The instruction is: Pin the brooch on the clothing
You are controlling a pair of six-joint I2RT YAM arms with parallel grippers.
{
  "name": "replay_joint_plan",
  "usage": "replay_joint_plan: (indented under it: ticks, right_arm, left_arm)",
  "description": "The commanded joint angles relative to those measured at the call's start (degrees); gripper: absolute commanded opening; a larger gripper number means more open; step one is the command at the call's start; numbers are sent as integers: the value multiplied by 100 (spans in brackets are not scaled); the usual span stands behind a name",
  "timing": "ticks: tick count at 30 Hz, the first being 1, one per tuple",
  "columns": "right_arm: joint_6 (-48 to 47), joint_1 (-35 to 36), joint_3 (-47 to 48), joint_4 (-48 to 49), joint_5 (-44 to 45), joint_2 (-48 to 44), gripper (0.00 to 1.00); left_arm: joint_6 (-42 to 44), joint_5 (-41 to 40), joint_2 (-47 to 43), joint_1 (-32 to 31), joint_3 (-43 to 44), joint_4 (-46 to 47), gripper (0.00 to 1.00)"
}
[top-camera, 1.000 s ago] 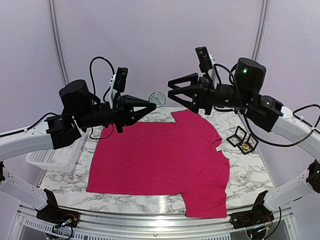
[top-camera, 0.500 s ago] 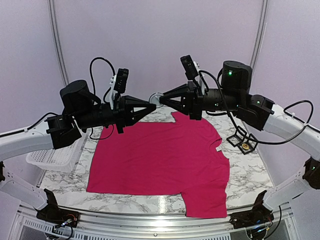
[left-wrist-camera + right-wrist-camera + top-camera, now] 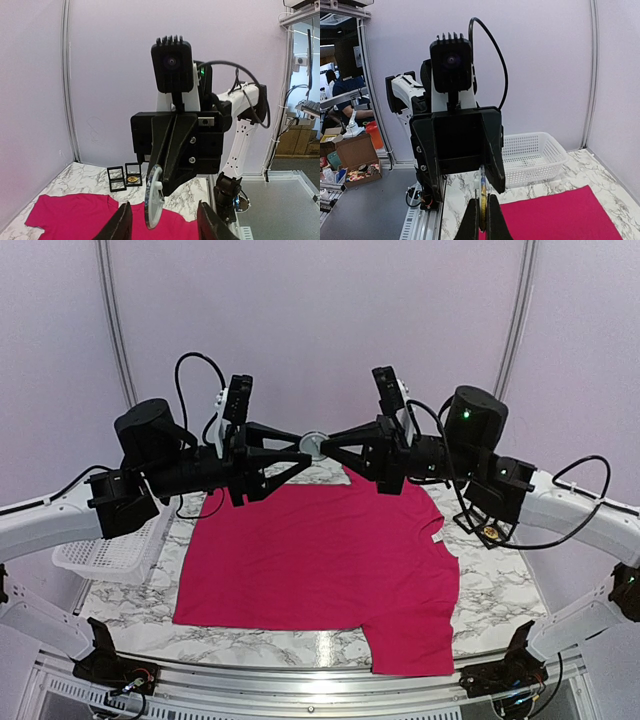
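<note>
clothing (image 3: pixel 320 560), a crimson-pink t-shirt, lies flat on the marble table (image 3: pixel 500 590). its long axis runs side to side, with the hem toward the left and the white neck label (image 3: pixel 437 537) toward the right. one sleeve reaches to the near edge, and the far sleeve is partly hidden behind the right arm. a white mesh basket (image 3: pixel 105 558) sits beside the shirt on the left, half covered by the left arm. on the right, an open black display box (image 3: pixel 487 523) holds something small and gold, too small to make out. farther back and up in the air, over the shirt's far edge, the two arms meet tip to tip. the right gripper (image 3: pixel 328 446) is pinched closed on the brooch (image 3: pixel 313 443), a round pale-rimmed disc. the left gripper (image 3: pixel 305 450) faces it with its fingers spread wide, one on either side of the disc and clamping nothing. from above, the disc shows as a small oval. the left wrist camera sees it as a narrow upright ellipse, slightly tilted, while its own fingers are cut off at the bottom of the picture. the right wrist camera gets only a thin vertical sliver squeezed between its fingers. the brooch's pin and back can be seen.
</note>
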Motion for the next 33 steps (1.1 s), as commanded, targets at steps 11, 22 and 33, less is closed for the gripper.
replay_joint_plan:
  ticks: [11,22,33]
  right_arm:
    - [1066,24,-1206,3992,-113,-128,0]
    - [823,27,-1198,3508,-116,-304,0]
    - [620,26,-1103,3158,-125,-265,0]
  left_arm:
    - [-291,572,136,-21,664,53,34]
    - [-444,778,512,-55,1046,53,34]
    - [-456,717,646,-108,1120,53,7]
